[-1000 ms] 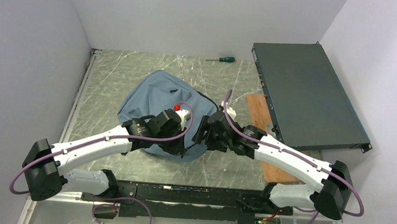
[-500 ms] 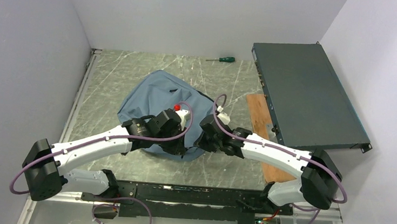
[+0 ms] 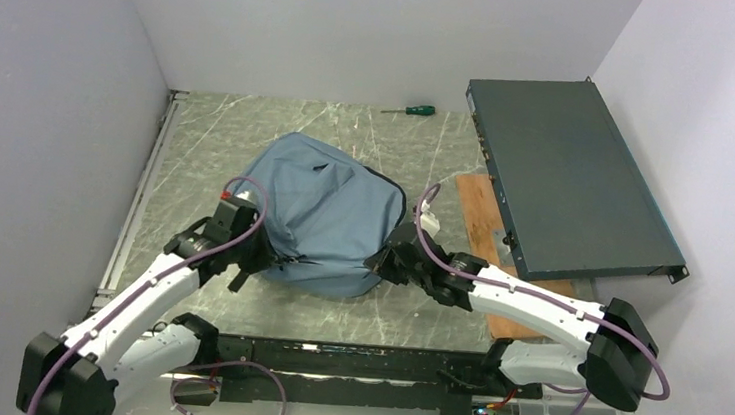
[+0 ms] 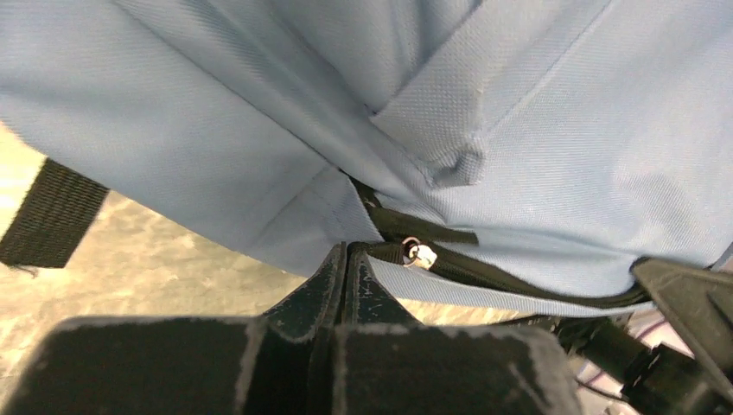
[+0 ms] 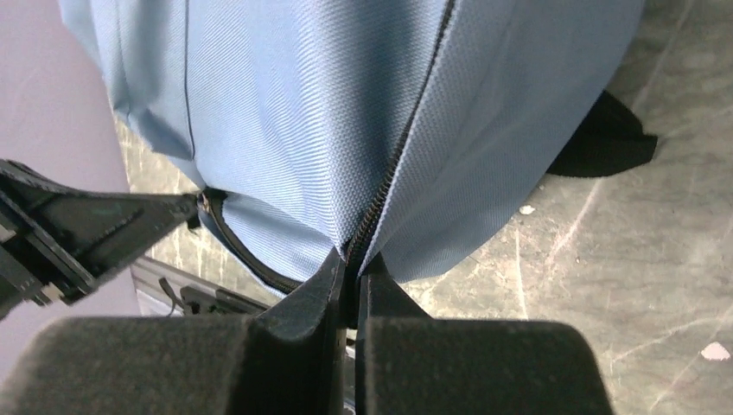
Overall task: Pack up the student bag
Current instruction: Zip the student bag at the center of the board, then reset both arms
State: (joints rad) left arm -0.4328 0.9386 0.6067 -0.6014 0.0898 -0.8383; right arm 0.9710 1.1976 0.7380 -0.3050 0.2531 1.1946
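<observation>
The student bag (image 3: 328, 214), a soft grey-blue backpack, lies mid-table with its black zipper line along the near side. My left gripper (image 3: 257, 258) is at the bag's near-left corner. In the left wrist view the student bag (image 4: 484, 112) fills the frame, and the left gripper (image 4: 347, 251) is shut, pinching the zipper edge beside a small metal zipper pull (image 4: 420, 253). My right gripper (image 3: 381, 264) is at the near-right corner. In the right wrist view it (image 5: 353, 261) is shut on the zipper seam of the student bag (image 5: 285, 104).
A flat dark grey metal box (image 3: 572, 175) lies at the right, partly over a wooden board (image 3: 482, 228). A green-handled screwdriver (image 3: 409, 110) lies near the back wall. A black strap end (image 5: 605, 138) sticks out from under the bag. Walls close in on three sides.
The left arm has swung from on top of the bag to its near-left corner. The right gripper has shut on the near-right zipper seam. The bag now sits fuller and stretched between them.
</observation>
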